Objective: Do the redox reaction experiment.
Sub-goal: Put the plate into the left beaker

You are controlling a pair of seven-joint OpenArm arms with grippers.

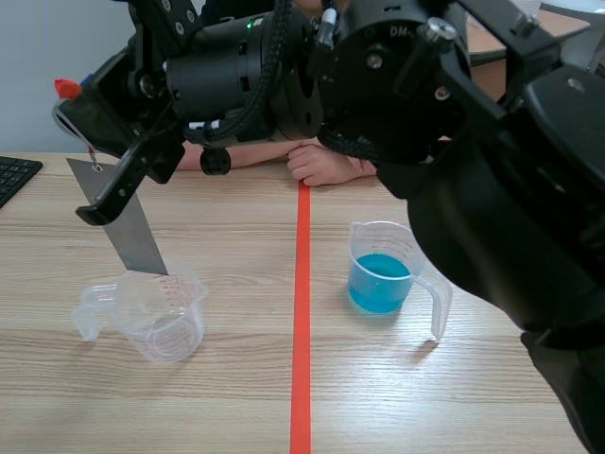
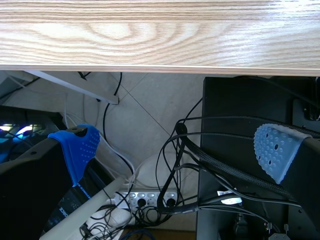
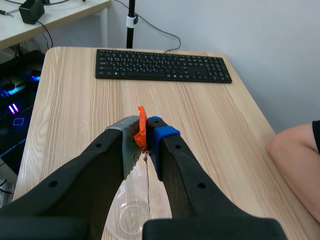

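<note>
The flat grey metal strip (image 1: 132, 225) hangs tilted, and its lower end is just above the mouth of the empty clear plastic measuring cup (image 1: 151, 317). It hangs from a small orange tab (image 3: 142, 127), and the right jaws are pressed together on that tab alone.

With so slight a hold, the strip could swing or slip free and tip the light cup. The second clear cup, holding blue liquid (image 1: 383, 279), stands well apart across the orange-red line. Carrying the strip there risks the bulky right arm (image 1: 492, 189) or the dangling metal knocking it and spilling onto the pale wooden counter (image 1: 236, 397). A person's hand (image 1: 326, 165) rests nearby.

The left jaws are spread, off the counter's edge.
</note>
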